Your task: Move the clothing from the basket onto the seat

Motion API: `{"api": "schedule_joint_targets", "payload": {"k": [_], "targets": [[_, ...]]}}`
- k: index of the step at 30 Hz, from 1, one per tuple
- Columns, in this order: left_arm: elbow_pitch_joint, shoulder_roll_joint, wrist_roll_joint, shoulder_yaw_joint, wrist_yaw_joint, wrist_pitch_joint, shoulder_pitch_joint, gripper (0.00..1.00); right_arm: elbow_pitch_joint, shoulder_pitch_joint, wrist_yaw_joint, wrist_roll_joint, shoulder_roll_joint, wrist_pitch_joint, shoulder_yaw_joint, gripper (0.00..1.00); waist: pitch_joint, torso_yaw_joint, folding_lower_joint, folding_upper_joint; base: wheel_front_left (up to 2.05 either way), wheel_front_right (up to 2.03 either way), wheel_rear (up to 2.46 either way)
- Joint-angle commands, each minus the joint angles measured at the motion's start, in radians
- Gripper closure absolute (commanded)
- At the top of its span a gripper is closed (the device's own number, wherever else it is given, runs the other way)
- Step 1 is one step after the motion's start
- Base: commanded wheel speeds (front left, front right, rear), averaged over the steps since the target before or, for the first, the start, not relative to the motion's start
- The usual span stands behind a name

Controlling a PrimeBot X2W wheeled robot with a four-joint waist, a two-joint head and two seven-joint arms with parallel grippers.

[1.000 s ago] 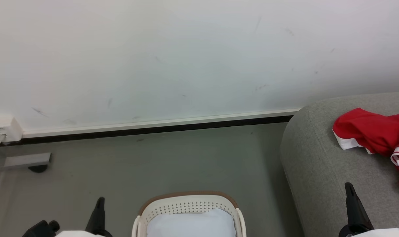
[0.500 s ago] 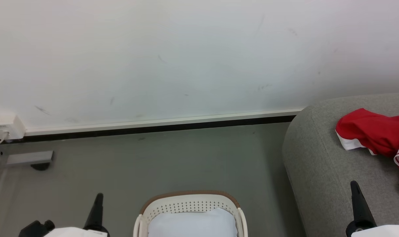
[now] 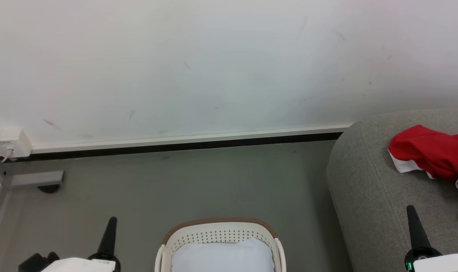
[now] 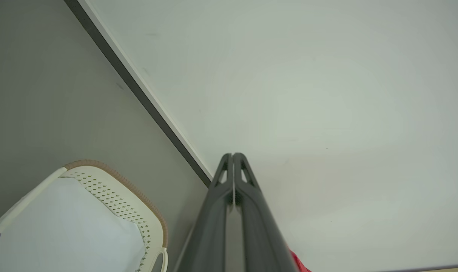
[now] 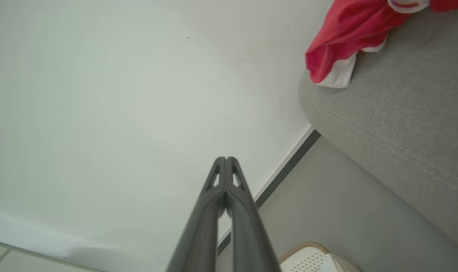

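Two dark tools rose from the bottom edge of the head view, each pinched fully together and gripping nothing. The left tool [image 3: 111, 223] stood at 7 o'clock over the grey floor [image 3: 198, 177]. The right tool [image 3: 411, 211] stood at 5 o'clock over the grey sofa [image 3: 364, 181]. Between them, at 6 o'clock, sat the laundry basket [image 3: 217, 221] with a pale white-blue cloth [image 3: 223, 257] lying in it. The red clothing [image 3: 429, 153] lay crumpled on top of the sofa at 3 o'clock, its white trim turned toward the sofa's rounded edge, well apart from the basket. A dark skirting board [image 3: 187, 141] ran along the foot of the white wall [image 3: 213, 68], with a white wall box [image 3: 8, 141] at 9 o'clock.

In the left wrist view, the left tool's fingers were pressed together and aimed at the wall. The basket, with the pale cloth in it, sat at 8 o'clock. A sliver of red showed at 5 o'clock, just beside the fingers.

In the right wrist view, the right tool's fingers met at their tips. The red clothing lay over the sofa's rounded corner at 1 o'clock, the sofa filled 3 o'clock, and a corner of the basket showed at 5 o'clock.
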Motion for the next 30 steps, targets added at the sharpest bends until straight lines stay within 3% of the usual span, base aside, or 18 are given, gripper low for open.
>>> {"api": "schedule_joint_targets", "payload": {"k": [1, 30], "targets": [[-0.006, -0.001, -0.026, 0.009, -0.008, 0.005, -0.018, 1.00, -0.003, -0.019, -0.001, 0.020, 0.001, 0.006, -0.007, 1.00, 0.000, 0.001, 0.0000, 0.0000, 0.00, 0.00, 0.00], [0.004, -0.027, -0.241, 0.065, -0.050, 0.074, -0.041, 1.00, 0.018, -0.040, -0.002, 0.248, 0.011, 0.075, -0.061, 1.00, 0.007, 0.021, 0.0000, 0.0000, 0.00, 0.00, 0.00]]}}
